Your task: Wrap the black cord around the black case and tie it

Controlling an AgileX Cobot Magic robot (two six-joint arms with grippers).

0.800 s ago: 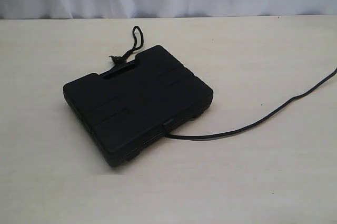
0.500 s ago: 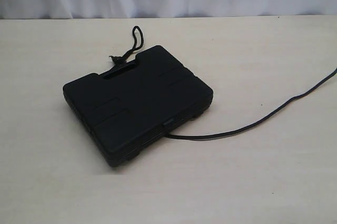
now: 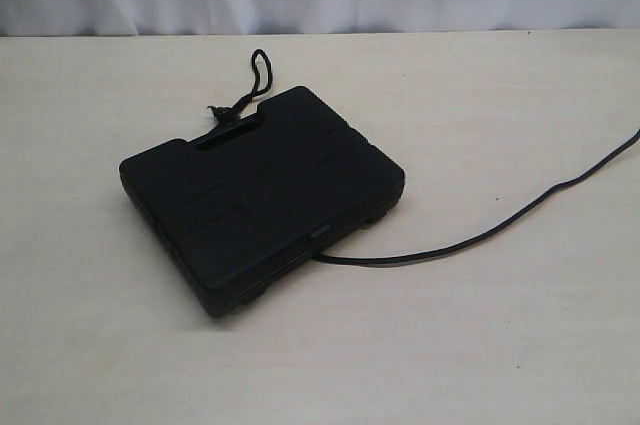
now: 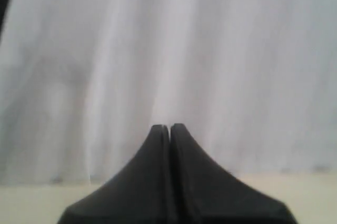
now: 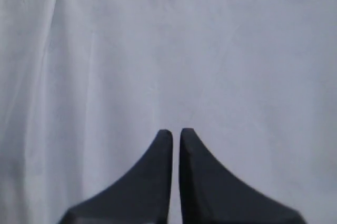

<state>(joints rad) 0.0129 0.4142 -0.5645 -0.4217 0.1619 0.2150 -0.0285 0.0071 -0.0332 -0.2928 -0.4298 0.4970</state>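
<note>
Exterior view gives me the black case [image 3: 262, 195] flat on the desk [image 3: 500, 345], with the black cord [image 3: 480, 237] trailing from its near edge out rightward and its knotted loop by the handle. Left end effector [image 4: 169, 127] and right end effector [image 5: 176, 132] are clenched empty, facing the curtain [image 5: 168, 50]. I judge the right arm nearer the free run.

Legible text: none. You find no label, brand, number or sign readable in exterior view or in either wrist view. Flat rectangular matte black plastic case [image 3: 262, 195]: top face shows you plain moulded panels only; surface too dark to make out any fine marking.
</note>
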